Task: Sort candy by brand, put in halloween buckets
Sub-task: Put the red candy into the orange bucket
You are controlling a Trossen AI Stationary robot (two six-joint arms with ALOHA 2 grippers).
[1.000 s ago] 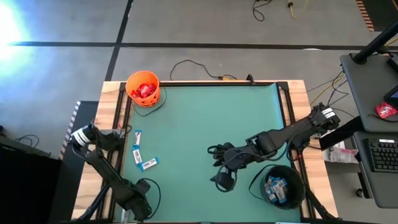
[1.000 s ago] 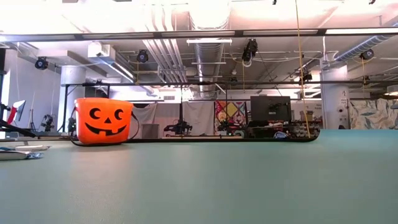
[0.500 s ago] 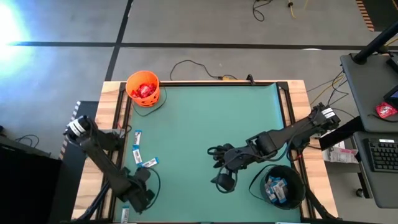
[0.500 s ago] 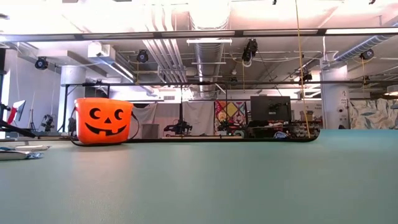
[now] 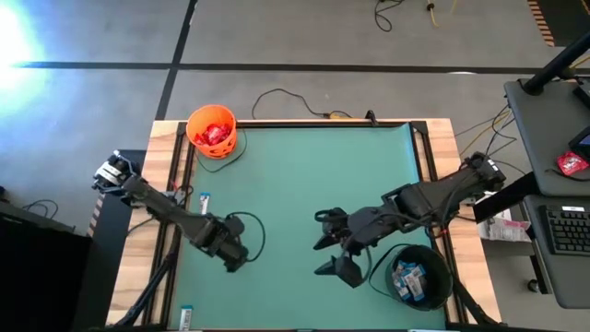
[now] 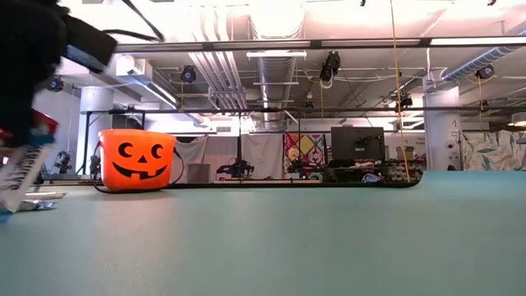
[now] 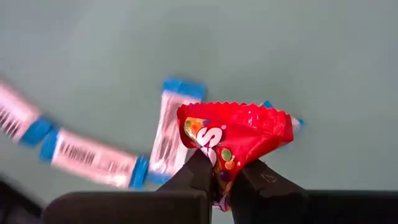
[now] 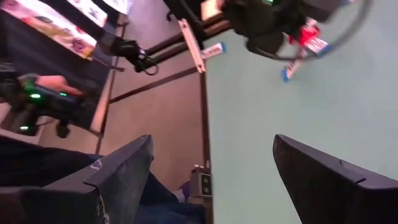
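Observation:
My left gripper (image 5: 232, 254) hangs over the mat's left half, pointing down, shut on a red candy packet (image 7: 233, 134). A blue-and-white candy bar (image 6: 20, 177) hangs with it. Three more bars lie flat near the left edge. The orange bucket (image 5: 212, 129) stands at the far left corner with red packets inside. At the near right stands the black bucket (image 5: 412, 275), which holds blue-and-white bars. My right gripper (image 5: 334, 255) hovers open beside it, with nothing between its fingers. My left gripper pinches one crumpled end of the red packet (image 7: 219, 163) between its two fingers, from above, pointing down. The packet fans out beyond the fingertips, lifted clear of the mat. The bar (image 8: 295, 62) dangles tilted below; whether the fingers hold it too, I cannot tell.
Another bar (image 5: 187, 318) lies on the mat by the near left corner. A black cable (image 5: 277, 97) runs behind the far edge. The wooden frame (image 5: 433, 148) borders the mat. A desk with a keyboard (image 5: 562, 226) stands to the right.
My left gripper has gone from the near left corner toward the table's middle and far edge, rising. It has come into the low view with the red packet and a bar lifted off the mat. My right gripper has risen a little.

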